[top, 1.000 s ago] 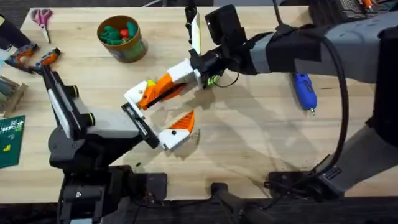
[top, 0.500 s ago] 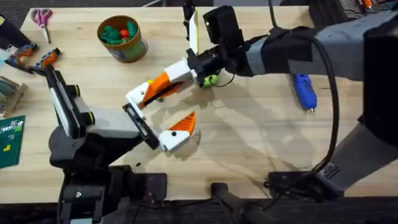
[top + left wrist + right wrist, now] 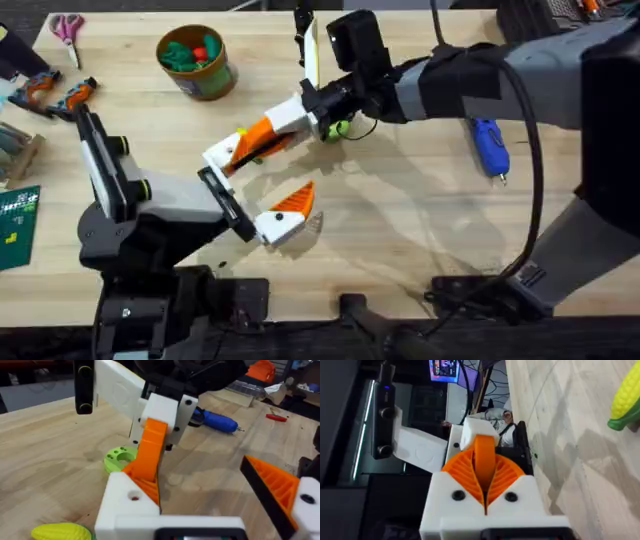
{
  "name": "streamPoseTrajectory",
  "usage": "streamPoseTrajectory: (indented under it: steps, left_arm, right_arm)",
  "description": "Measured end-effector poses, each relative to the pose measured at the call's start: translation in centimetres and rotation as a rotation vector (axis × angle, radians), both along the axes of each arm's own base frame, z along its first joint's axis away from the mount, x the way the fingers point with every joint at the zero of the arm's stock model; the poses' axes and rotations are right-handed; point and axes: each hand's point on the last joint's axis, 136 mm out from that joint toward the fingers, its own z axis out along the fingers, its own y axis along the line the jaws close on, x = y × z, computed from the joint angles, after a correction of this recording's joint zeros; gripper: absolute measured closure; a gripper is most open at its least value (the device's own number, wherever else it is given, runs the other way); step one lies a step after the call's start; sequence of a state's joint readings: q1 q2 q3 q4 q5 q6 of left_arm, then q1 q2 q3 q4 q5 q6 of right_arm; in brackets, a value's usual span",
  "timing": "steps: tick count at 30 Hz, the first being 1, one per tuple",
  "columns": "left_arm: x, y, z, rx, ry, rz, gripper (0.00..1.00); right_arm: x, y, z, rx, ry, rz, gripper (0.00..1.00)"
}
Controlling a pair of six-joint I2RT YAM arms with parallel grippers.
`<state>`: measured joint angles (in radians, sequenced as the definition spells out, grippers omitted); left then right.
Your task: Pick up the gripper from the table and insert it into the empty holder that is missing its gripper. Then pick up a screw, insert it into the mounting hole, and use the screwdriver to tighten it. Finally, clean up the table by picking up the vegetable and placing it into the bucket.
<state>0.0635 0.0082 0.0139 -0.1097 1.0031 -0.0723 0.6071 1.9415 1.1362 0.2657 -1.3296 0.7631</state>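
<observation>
While seen from overhead, right claw (image 3: 250, 145) reaching across from 3 o'clock, pinched tight on the gripper (image 3: 262, 137), the small orange wedge, pressing it against the holder (image 3: 219, 155), the upper white block of the left claw (image 3: 262, 188). Left claw spread wide, holding nothing, its lower block carrying an orange triangular tip (image 3: 293, 198). At 11 o'clock on the desk (image 3: 400, 230), the bucket (image 3: 197, 62), with green and red toy pieces inside. Screwdriver (image 3: 489, 147) lying at 3 o'clock, well apart from both claws. Lime-green ring (image 3: 340, 128) just behind the right claw.

From the left wrist: gripper (image 3: 151, 449) pinched between the right claw's orange fingertips, its lower end meeting the holder (image 3: 125, 502). Yellow vegetable (image 3: 61, 532) lying on the desk near the holder. Lime-green ring (image 3: 119, 457) and screwdriver (image 3: 216, 420) farther off.

From the right wrist: right claw (image 3: 485, 487) shut around the gripper (image 3: 484, 462), orange pads touching it on both sides. Vegetable (image 3: 627, 397) resting on the desk.
</observation>
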Motion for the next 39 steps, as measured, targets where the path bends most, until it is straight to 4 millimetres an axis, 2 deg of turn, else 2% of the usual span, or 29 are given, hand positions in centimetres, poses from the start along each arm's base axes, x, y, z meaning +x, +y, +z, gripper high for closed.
streamPoseTrajectory:
  steps: [18,22,28,33,37,39]
  left_arm:
    - [0.0,0.0,0.0,0.000,-0.002,0.000,0.014]
    - [0.0,0.0,0.0,0.001,-0.003,-0.001,0.014]
    - [0.0,0.0,0.1,0.002,-0.007,-0.003,0.015]
    - [0.2,0.1,0.1,0.006,-0.013,0.012,0.015]
    - [0.2,0.0,0.2,0.011,-0.022,0.013,0.015]
    - [0.3,0.1,0.2,0.012,-0.023,0.020,0.015]
  right_arm:
    - [-0.1,0.0,0.0,0.002,0.004,0.005,0.987]
    - [0.0,0.0,-0.1,-0.002,0.002,-0.002,0.856]
    - [0.2,0.1,-0.5,-0.009,0.003,-0.008,0.757]
    - [0.5,0.0,-0.8,-0.015,0.004,-0.018,0.585]
    - [1.3,-0.4,-1.2,-0.018,0.005,-0.039,0.056]
    - [1.9,-0.9,-1.2,-0.013,0.005,-0.050,0.012]
